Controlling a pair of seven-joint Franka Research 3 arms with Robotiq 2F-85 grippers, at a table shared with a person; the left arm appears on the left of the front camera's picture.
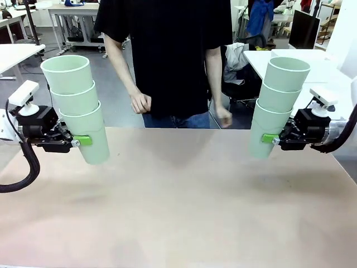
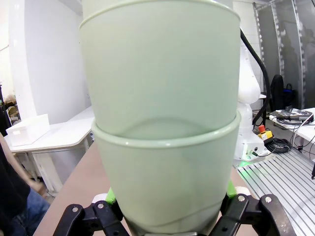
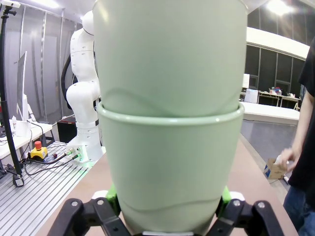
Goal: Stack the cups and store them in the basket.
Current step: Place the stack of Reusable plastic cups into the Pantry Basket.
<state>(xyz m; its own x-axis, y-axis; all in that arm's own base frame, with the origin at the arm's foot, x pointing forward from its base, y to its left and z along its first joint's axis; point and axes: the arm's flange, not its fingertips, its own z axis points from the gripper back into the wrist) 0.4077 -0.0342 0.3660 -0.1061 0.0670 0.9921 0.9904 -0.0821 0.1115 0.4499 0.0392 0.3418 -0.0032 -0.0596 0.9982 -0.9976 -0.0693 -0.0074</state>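
Left gripper (image 1: 83, 141) clamped on the bottom cup of a three-high stack of tapered mint-green plastic tumblers (image 1: 77, 106), frame left. Right gripper (image 1: 269, 138) likewise on second stack (image 1: 277, 100), frame right. Both tilted above tan table (image 1: 178, 195). Likely light, slick, thin-walled: hold low, squeeze moderately.

My front feed is bright and evenly lit from overhead. The tabletop (image 1: 184, 195) carries only faint, soft-edged shadows near its left edge and below the person (image 1: 167, 56) at its far edge. Both wrist feeds bow straight lines toward their borders. The cup stacks (image 2: 162, 123) loom close, gently shaded toward their bases, and a ceiling lamp (image 3: 281, 7) flares white.
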